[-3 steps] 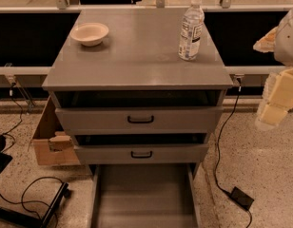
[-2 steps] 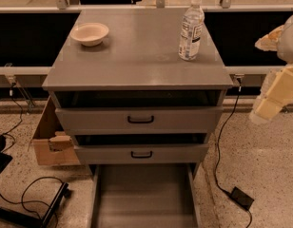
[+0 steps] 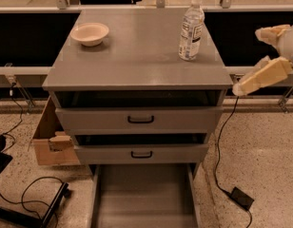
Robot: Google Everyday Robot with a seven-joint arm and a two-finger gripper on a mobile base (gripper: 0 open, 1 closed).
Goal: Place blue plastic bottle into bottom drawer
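Blue plastic bottle (image 3: 191, 28) is not yet in the fingers (image 3: 266, 73). The gripper (image 3: 247, 61), spread wide and empty, has swung toward the right edge of the bench (image 3: 137, 56), still apart from the upright bottle, so the approach looks under way. Farther left sits a bowl (image 3: 90, 33). The upper drawers (image 3: 137, 120) overhang the back of the open bottom drawer (image 3: 142, 194), likely narrowing the drop.

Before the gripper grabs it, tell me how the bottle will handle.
The bottle stands tall and narrow on the cabinet top, so a nudge would probably tip it. Thin clear plastic: likely light and squashy. Round, so it may roll once down. The gripper hangs open to its right, apart.
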